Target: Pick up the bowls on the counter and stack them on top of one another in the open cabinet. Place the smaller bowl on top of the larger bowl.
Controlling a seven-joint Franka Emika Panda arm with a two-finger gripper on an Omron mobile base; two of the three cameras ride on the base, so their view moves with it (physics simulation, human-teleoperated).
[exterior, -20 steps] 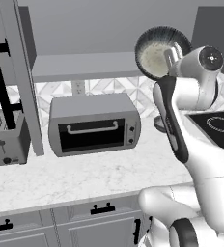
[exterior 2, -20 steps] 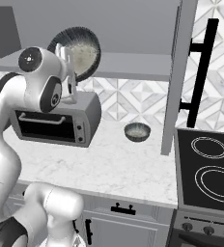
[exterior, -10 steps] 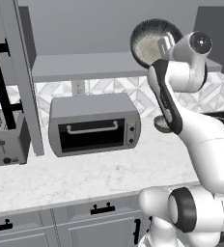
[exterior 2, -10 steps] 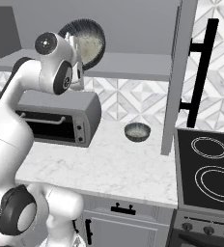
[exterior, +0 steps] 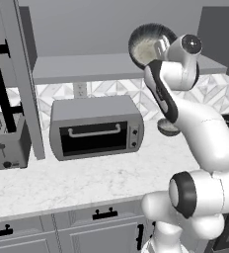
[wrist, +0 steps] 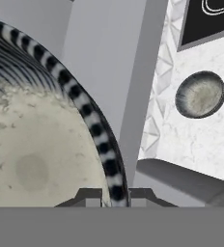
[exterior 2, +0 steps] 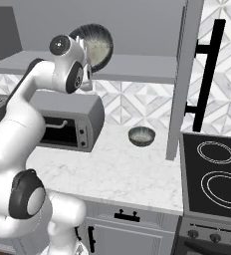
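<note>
A: The tabletop [exterior: 87, 180] looks like smooth white marble with faint grey veins; the toaster oven [exterior: 95, 127] like matt silver metal.

B: The larger bowl [wrist: 41, 140]: speckled, stone-like inside, streaked dark rim. The shelf [exterior: 92, 67] is flat matt grey.

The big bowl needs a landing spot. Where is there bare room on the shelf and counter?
The cabinet shelf is bare right of the held larger bowl. The counter is bare before the toaster oven. It is crowded between oven and smaller bowl, where the arm stands.

larger bowl [wrist: 32, 159] partly behind wrist, smaller bowl [exterior: 167, 127] partly behind arm, fingertips apparently hidden
</note>
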